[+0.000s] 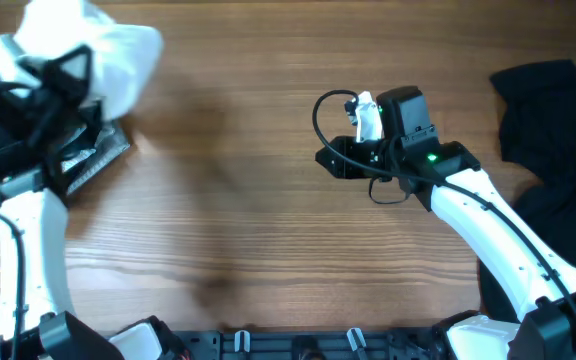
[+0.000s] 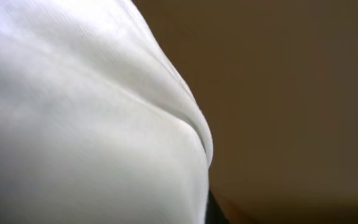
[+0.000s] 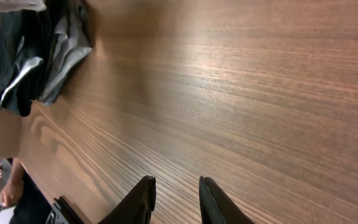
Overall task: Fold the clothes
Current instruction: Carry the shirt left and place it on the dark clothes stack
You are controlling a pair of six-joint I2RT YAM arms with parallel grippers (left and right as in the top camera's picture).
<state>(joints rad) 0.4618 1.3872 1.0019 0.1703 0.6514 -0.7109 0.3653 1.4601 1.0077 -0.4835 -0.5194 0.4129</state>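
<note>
Wood table (image 1: 248,200) bare through the middle. Right gripper (image 3: 178,199) nearest, at 3 o'clock of centre, fingers a slit apart, empty. Black garment (image 1: 548,120) heaped at the 3 o'clock edge. Shirt (image 1: 118,50) bunched farthest, 10 o'clock, draped over left gripper (image 1: 68,62); its grip cannot be told, cloth fills the left half of the wrist view. Risk: wad slips or lands crumpled, hiding every edge needed for folding

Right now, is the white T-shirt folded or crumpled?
Crumpled: the white T-shirt is a rumpled bunch at the left arm, no flat layers.
</note>
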